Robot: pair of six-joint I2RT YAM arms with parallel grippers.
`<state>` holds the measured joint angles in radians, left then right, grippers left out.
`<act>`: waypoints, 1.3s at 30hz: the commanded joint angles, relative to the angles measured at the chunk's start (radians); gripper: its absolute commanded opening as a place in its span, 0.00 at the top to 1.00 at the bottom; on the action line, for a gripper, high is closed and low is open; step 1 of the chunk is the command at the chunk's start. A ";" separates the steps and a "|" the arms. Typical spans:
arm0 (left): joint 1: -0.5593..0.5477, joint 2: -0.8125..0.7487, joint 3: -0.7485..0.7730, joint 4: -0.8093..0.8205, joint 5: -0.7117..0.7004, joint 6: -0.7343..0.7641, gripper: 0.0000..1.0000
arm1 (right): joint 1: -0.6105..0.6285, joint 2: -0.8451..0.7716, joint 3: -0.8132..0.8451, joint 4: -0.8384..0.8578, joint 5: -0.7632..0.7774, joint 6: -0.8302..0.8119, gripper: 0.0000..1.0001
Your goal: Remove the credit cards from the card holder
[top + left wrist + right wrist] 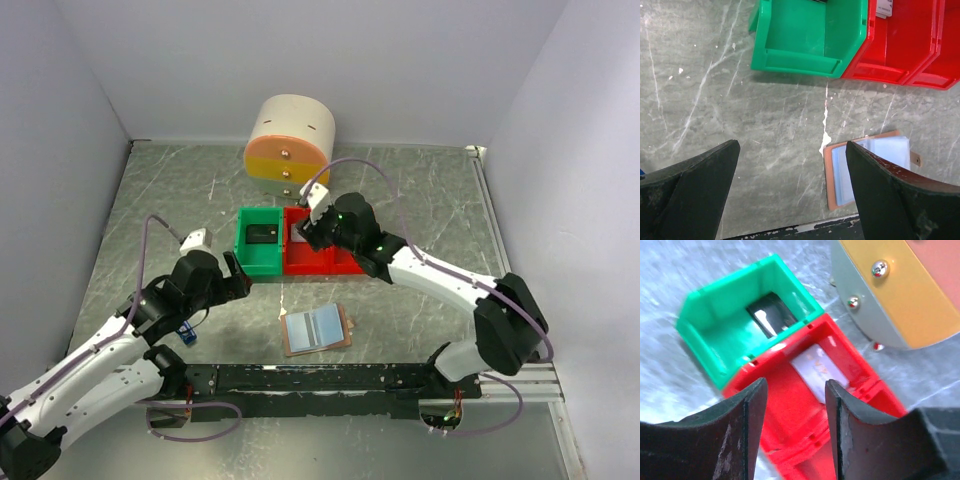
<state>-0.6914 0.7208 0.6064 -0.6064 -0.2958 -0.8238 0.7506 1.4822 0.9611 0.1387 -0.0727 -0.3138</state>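
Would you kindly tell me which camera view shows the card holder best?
The top external view: the card holder lies whole and uncovered there, striped pockets facing up. The left wrist view shows it nearer, but a finger of the left claw hides its lower right part. The right wrist view does not show it.

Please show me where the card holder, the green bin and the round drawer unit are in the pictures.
card holder (317,328): top view, middle of its striped face.
green bin (265,265): top view, its near wall.
round drawer unit (290,122): top view, its pale top surface.
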 commanded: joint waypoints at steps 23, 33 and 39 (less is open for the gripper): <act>0.007 -0.066 -0.060 -0.098 -0.042 -0.177 0.00 | 0.513 -0.003 -0.057 -0.535 0.536 1.113 0.49; 0.007 -0.084 -0.066 -0.082 -0.025 -0.167 0.00 | 0.525 0.061 -0.049 -0.558 0.536 1.202 0.47; 0.007 -0.058 -0.064 -0.077 -0.008 -0.156 0.00 | 0.525 0.116 -0.032 -0.529 0.471 1.180 0.45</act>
<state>-0.6907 0.6575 0.5442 -0.6857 -0.3099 -0.9848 1.2728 1.5543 0.8917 -0.4038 0.4141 0.8532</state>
